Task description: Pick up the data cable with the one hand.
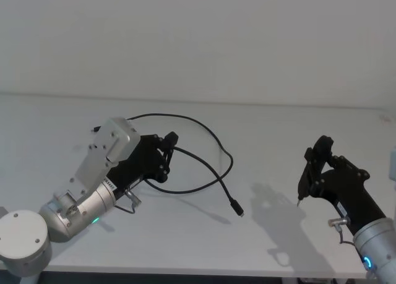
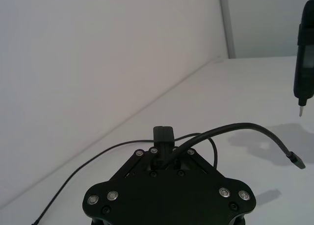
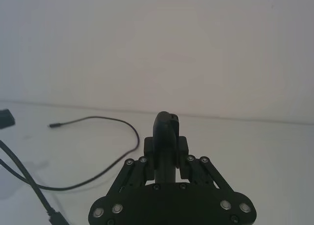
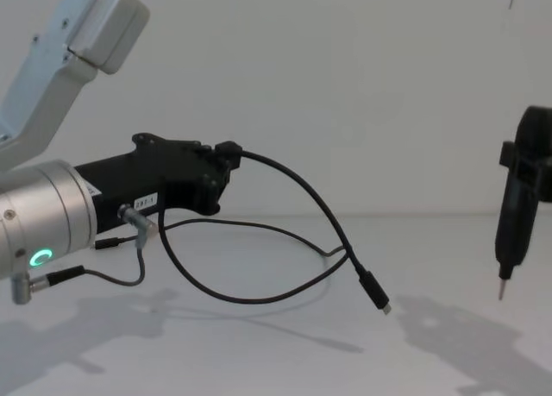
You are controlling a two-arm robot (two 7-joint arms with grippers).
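The data cable (image 1: pixel 185 116) is a thin black cord looping over the white table (image 1: pixel 185 247). My left gripper (image 1: pixel 172 138), the one hand, is shut on the cord near one end and held above the table. From its fingers (image 2: pixel 163 136) the cord (image 4: pixel 319 203) arcs out and down to a small black plug (image 4: pixel 375 292) that hangs in the air over its shadow. The rest of the loop (image 3: pixel 113 121) lies on the table behind. My right gripper (image 1: pixel 307 172) hovers at the right, apart from the cable, fingers (image 3: pixel 167 124) closed on a black screwdriver-like tool.
A short grey wire (image 4: pixel 129 245) with silver plugs dangles from the left wrist. A pale wall runs behind the table's far edge. The pointed metal tip (image 4: pixel 501 289) of the tool in the right gripper hangs just above the table.
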